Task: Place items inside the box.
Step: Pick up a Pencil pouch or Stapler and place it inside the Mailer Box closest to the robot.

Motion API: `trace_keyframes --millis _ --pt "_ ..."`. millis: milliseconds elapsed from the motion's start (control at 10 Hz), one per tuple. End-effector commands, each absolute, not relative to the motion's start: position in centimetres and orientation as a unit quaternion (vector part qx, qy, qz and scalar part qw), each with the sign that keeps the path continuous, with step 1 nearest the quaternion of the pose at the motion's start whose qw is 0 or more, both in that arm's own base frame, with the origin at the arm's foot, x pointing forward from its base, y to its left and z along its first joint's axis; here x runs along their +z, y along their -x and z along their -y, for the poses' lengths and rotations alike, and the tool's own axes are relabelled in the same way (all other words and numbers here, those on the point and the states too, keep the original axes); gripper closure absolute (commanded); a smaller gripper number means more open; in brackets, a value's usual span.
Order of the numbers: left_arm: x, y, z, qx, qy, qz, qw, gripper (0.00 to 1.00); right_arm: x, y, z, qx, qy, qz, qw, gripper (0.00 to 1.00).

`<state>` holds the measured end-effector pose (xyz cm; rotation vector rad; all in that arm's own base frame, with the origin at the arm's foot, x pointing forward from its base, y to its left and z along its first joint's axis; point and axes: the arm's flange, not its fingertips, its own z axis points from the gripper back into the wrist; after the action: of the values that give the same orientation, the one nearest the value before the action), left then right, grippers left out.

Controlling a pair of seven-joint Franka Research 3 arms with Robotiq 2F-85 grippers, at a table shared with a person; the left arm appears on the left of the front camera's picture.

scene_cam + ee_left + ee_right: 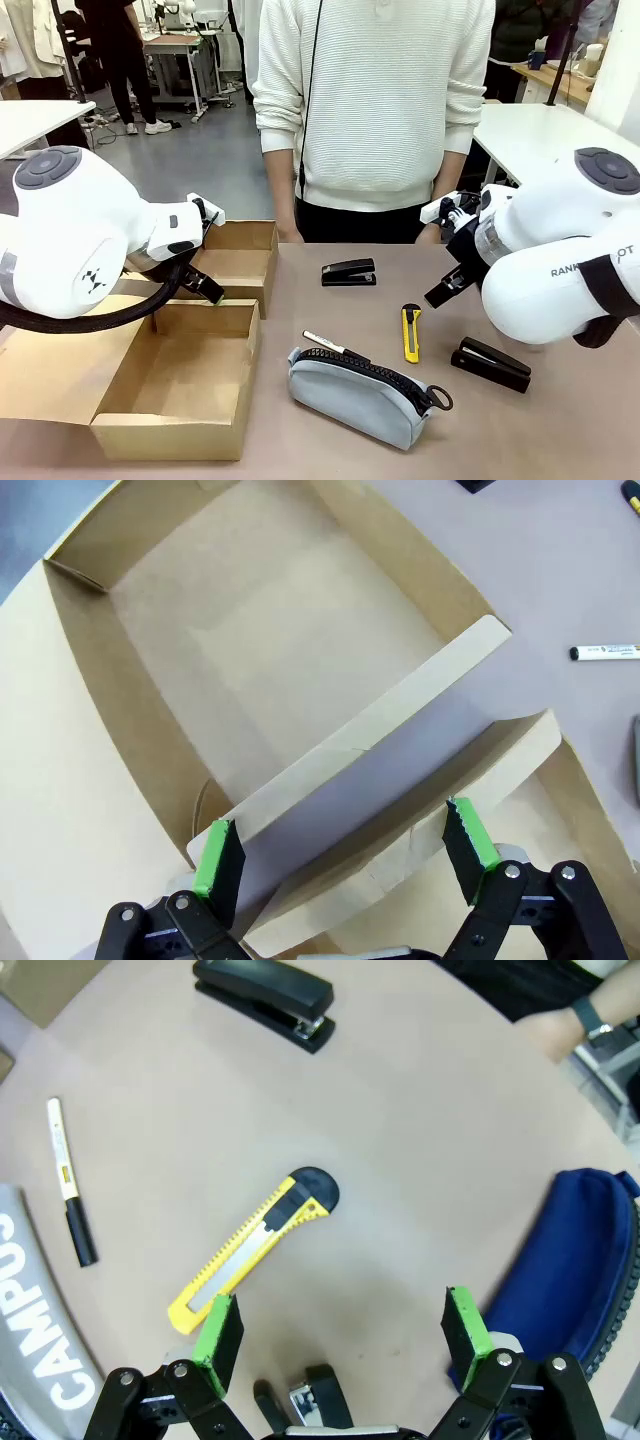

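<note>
Brown tabletop (300, 310) is stretching across the front view, with a person standing at its far edge, and we are reading the right gripper (340, 1325) as the one nearer the loose items. Its green pads are standing wide apart, pinching nothing. In the right wrist view the yellow utility knife (255, 1255) is lying just up and left of the gap. Its yellow tail is nearly at the left-hand pad and its black nose is pointing toward the upper right, so its long axis is running diagonally to the line between the pads. We are judging that the wrist is needing a roll and a small shift toward picture left before the jaws can close across the knife's narrow width. In the front view the knife is lying right of centre, between the far black stapler (349, 272) and the near black stapler (490, 364), with the white marker (335, 346) and the grey pouch (360, 395) lower and further left. The box (170, 440) is sitting open at the lower left, well apart from the knife. The left gripper (340, 855), also spread and holding nothing, is hovering over the seam between it and the smaller cardboard box (245, 270).
</note>
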<state>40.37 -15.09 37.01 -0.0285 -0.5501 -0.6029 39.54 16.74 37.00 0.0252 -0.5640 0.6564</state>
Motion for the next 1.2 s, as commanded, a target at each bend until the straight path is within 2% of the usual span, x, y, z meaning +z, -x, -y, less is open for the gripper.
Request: trace_keyframes --millis 0,200,300,400,500,600,800,900,1100 --pt "37.0 -40.4 15.1 -0.293 0.014 0.268 0.918 0.0 37.0 -39.5 -16.7 0.318 -0.012 0.273 0.908 0.0" --pt "37.0 -40.4 15.1 -0.293 0.014 0.268 0.918 0.0 37.0 -39.5 -16.7 0.318 -0.012 0.273 0.908 0.0" --pt "37.0 -40.4 15.1 -0.293 0.014 0.267 0.918 0.0 38.6 -39.3 -16.5 0.331 -0.047 0.263 0.905 0.0" --pt "40.2 -38.8 14.0 -0.305 0.067 0.272 0.91 0.0 41.3 -38.8 -15.4 0.309 -0.099 0.258 0.91 0.0" --pt "43.2 -36.9 13.0 -0.261 0.087 0.266 0.924 0.0 44.2 -38.0 -13.4 0.279 -0.153 0.233 0.919 0.0" --pt "45.4 -35.0 11.7 -0.25 0.125 0.254 0.926 0.0 46.3 -37.3 -11.5 0.206 -0.164 0.212 0.941 0.0" --pt "48.0 -33.0 6.7 -0.265 0.232 0.23 0.907 0.0 48.6 -35.6 -5.3 0.143 -0.256 0.177 0.94 0.0" --pt "48.6 -32.6 3.2 -0.273 0.298 0.22 0.888 0.0 48.4 -35.3 -1.4 0.112 -0.325 0.166 0.924 0.0" --pt "46.6 -33.2 -6.6 -0.174 0.416 0.224 0.864 0.0 46.1 -35.0 8.1 0.004 -0.446 0.163 0.88 0.0"
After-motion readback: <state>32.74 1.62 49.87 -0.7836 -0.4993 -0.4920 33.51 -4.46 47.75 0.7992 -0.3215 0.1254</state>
